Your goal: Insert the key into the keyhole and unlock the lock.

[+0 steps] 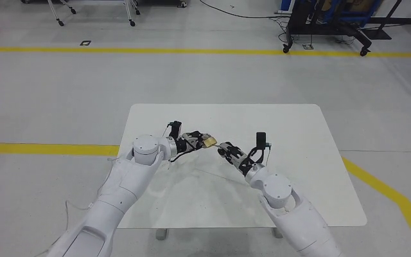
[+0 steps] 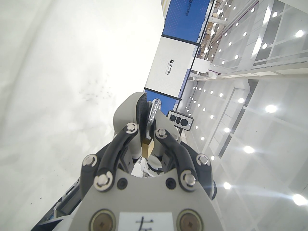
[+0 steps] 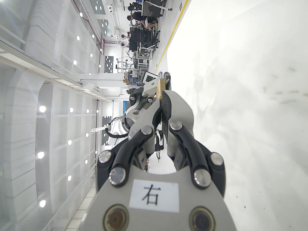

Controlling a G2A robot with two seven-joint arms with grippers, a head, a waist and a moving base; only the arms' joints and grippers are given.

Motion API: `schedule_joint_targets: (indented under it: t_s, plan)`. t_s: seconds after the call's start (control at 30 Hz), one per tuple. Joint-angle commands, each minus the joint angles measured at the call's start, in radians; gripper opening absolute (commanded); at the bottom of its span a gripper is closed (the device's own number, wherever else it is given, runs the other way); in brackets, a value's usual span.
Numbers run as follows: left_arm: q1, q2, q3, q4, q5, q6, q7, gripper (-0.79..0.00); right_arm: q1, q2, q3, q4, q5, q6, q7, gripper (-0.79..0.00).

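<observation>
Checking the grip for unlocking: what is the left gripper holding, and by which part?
The lock, by its silver shackle, which is pinched between the pads of the left gripper; the brass body lies outside the pads.

Above the white table (image 1: 295, 193) the left gripper (image 1: 192, 140) holds a brass lock (image 1: 207, 139); the right gripper (image 1: 225, 151) is just beside it.
</observation>
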Motion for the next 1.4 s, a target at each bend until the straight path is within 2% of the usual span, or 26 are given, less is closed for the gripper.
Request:
schedule_joint_targets:
  t_s: [0.0,0.4,0.87,1.37]
  plan:
    - [0.001,0.0,-0.001,-0.001,0.001,0.002,0.002,-0.785,-0.001,-0.001,-0.001,-0.002,-0.005,0.0,-0.009,-0.785]
    - [0.006,-0.002,-0.013,-0.004,0.001,0.006,0.011,-0.785,-0.017,-0.014,-0.053,-0.034,-0.097,0.008,-0.088,-0.785]
    - [0.012,-0.004,-0.024,-0.009,0.002,0.012,0.015,-0.785,-0.037,-0.02,-0.074,-0.06,-0.152,0.006,-0.076,-0.785]
    - [0.022,-0.003,-0.035,-0.026,0.025,-0.003,0.023,-0.785,-0.055,-0.026,-0.039,-0.069,-0.146,0.026,-0.114,-0.785]
